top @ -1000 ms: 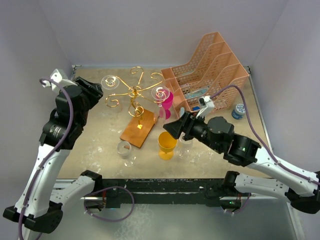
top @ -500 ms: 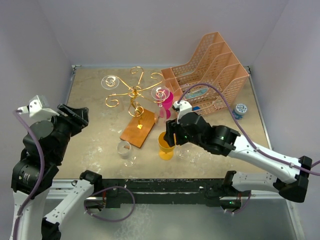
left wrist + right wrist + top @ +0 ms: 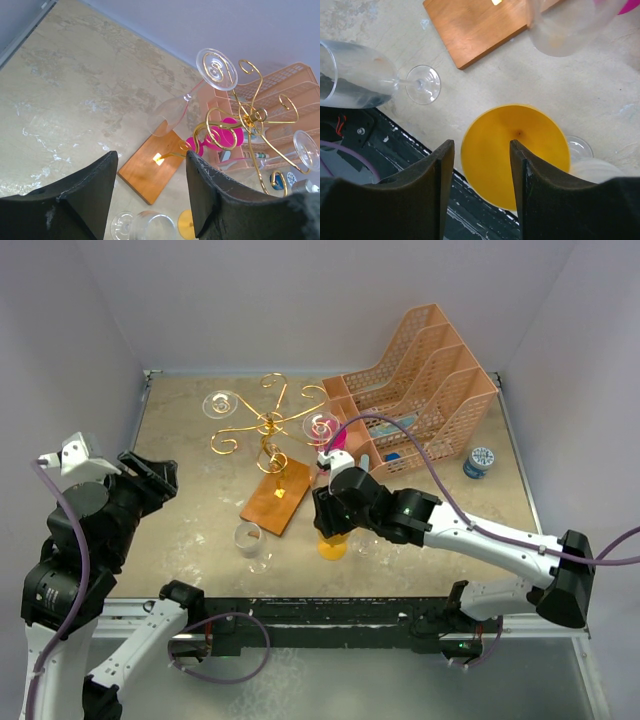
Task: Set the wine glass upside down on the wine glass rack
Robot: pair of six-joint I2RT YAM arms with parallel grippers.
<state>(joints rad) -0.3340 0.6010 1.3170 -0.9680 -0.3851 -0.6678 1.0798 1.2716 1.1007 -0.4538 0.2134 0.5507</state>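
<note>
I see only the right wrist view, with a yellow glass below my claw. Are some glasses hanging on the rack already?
Observer: Yes. In the top view the rack holds one clear glass foot up on its left arm, and a second clear glass on its right.
Operator: Where is the left claw?
Observer: The left claw is open and empty, well to the left of the rack.
</note>
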